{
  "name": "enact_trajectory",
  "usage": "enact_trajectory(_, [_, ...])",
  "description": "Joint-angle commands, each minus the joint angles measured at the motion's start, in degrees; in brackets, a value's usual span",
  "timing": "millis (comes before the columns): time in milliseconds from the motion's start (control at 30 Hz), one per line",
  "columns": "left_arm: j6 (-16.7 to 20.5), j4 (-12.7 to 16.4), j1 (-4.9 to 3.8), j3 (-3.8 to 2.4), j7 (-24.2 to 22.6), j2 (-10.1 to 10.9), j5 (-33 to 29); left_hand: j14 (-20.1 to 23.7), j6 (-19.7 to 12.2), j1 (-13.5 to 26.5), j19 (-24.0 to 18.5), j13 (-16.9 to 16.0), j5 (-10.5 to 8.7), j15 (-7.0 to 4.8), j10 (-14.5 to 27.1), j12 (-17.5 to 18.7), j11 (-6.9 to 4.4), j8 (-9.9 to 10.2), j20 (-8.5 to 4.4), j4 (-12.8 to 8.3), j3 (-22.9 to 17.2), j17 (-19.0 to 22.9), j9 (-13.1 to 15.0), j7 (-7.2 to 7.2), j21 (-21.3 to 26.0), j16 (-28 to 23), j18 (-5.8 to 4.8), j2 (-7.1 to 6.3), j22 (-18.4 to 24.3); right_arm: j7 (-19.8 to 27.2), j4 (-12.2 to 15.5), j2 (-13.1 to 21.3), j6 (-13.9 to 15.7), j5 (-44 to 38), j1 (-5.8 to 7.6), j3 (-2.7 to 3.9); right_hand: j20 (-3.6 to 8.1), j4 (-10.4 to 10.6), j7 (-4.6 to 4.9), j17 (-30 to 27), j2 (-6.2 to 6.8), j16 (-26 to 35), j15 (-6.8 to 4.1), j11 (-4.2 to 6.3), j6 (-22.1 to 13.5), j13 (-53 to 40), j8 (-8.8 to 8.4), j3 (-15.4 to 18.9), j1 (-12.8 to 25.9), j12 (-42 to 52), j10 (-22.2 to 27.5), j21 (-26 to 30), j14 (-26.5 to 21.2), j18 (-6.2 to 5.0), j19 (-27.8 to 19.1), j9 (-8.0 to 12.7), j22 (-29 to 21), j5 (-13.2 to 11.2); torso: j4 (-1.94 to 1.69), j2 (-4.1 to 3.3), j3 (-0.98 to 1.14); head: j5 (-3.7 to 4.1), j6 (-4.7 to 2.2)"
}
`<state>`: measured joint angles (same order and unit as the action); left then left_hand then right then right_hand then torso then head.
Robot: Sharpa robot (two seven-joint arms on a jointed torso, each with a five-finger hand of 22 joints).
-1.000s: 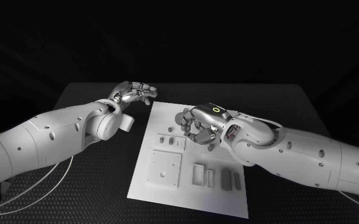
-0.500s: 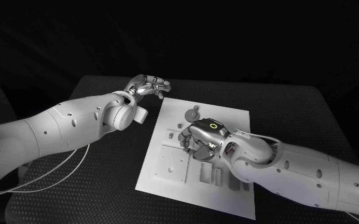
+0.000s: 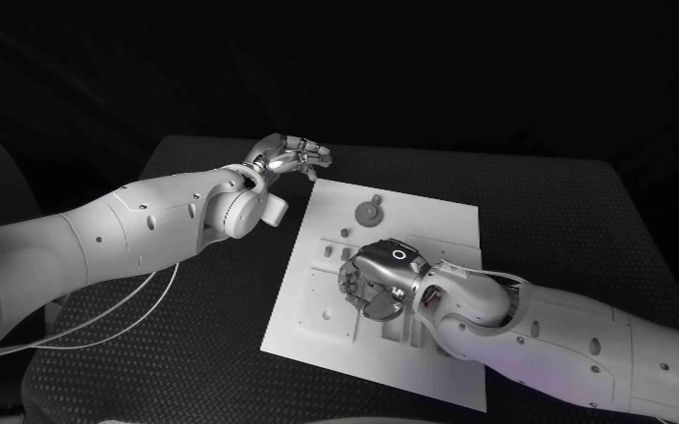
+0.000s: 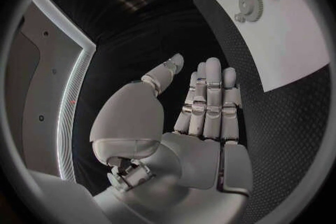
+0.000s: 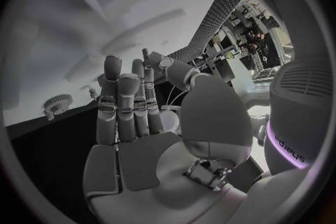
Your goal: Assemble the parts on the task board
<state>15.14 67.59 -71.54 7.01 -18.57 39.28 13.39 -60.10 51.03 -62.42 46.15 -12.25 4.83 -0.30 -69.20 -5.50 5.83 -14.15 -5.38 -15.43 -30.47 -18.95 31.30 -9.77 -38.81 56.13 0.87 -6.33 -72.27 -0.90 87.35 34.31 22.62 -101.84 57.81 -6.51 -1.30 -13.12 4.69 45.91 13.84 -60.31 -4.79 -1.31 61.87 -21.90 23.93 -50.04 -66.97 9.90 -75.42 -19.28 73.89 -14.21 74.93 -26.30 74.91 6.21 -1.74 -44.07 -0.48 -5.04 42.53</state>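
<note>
From the head, the white task board [image 3: 425,218] lies on the dark textured worktop [image 3: 566,218]; the right robot hand [image 3: 374,280] hovers over its middle, grasp unclear. Left wrist: the left robot hand [image 4: 203,106] released, fingers straight, beside a gear [image 4: 249,1].

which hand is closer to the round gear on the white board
About even in the head view; no clear winner. The left hand is off the task board beyond its far left corner, up-left of the gear. The right hand is over the board's middle, nearer the robot.
</note>
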Motion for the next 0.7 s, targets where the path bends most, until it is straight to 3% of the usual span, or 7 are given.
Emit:
enact_trajectory(33, [-0.14, 0.09, -0.09, -0.06, -0.69, -0.15, -0.35, -0.43, -0.39, 0.58, 0.52, 0.07, 0.07, 0.12, 0.43, 0.22, 0.15, 0.2, -0.44, 0.12, 0.2, -0.09, -0.01, 0.12, 0.33, -0.39, 0.89, 0.07, -0.05, 0.51, -0.13, -0.14, -0.83, -1.85, -0.07, 0.02, 0.07, -0.03, 0.12, -0.07, -0.46, -0.31, -0.03, -0.22, 0.29, -0.11, -0.1, 0.2, 0.1, -0.03, -0.35, 0.27, -0.19, -0.79, 0.31, -0.05, 0.6, 0.22, 0.04, 0.02, 0.02, -0.21, 0.32])
enact_trajectory(700, [-0.56, 0.22, -0.09, -0.06, -0.4, -0.01, -0.35, -0.42, -0.51, 0.69, 0.53, 0.1, 0.04, 0.15, 0.53, 0.26, 0.19, 0.23, -0.42, 0.25, 0.23, -0.16, -0.02, 0.07, 0.41, -0.45, 0.88, 0.08, -0.07, -0.5, -0.91, -0.53, -1.03, -4.11, -0.18, 0.02, 0.08, -0.17, 0.11, -0.13, -0.5, -0.36, -0.04, -0.2, 0.33, -0.19, -0.11, 0.28, 0.11, -0.06, -0.4, 0.28, -0.17, -0.79, 0.35, -0.1, 0.62, 0.27, 0.01, 0.03, -0.05, -0.25, 0.61])
